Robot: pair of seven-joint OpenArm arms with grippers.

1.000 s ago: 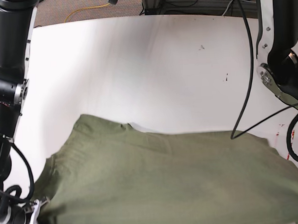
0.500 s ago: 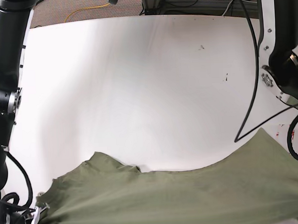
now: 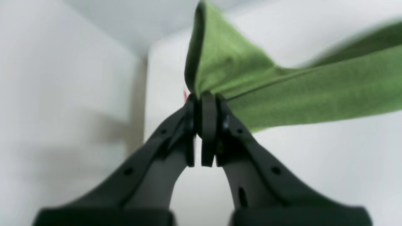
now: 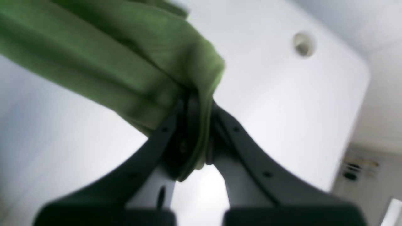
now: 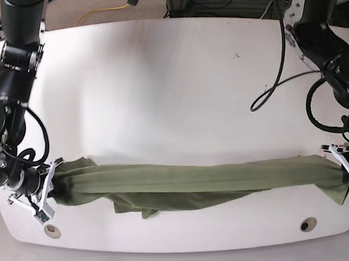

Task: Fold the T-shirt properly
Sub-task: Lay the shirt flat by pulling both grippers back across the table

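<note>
You had the T-shirt [image 5: 195, 185] stretched into a long, bunched band across the white bench [image 5: 160, 90], running parallel to its near edge and reaching almost from one side edge to the other. A loose fold sagged below the band toward the near edge, left of its middle in the base view. The left gripper [image 3: 204, 103] had its jaws clamped shut on one gathered end of the fabric; in the base view that end sat at the bench's right edge, partly cut off by the frame. The right gripper [image 4: 194, 125] had its jaws closed on the other end, with cloth wrapped down between them. Both wrist views were blurred, so you could not tell collar, sleeves or hem apart. Two small round holes [image 5: 308, 224] showed near the bench's near edge.
</note>
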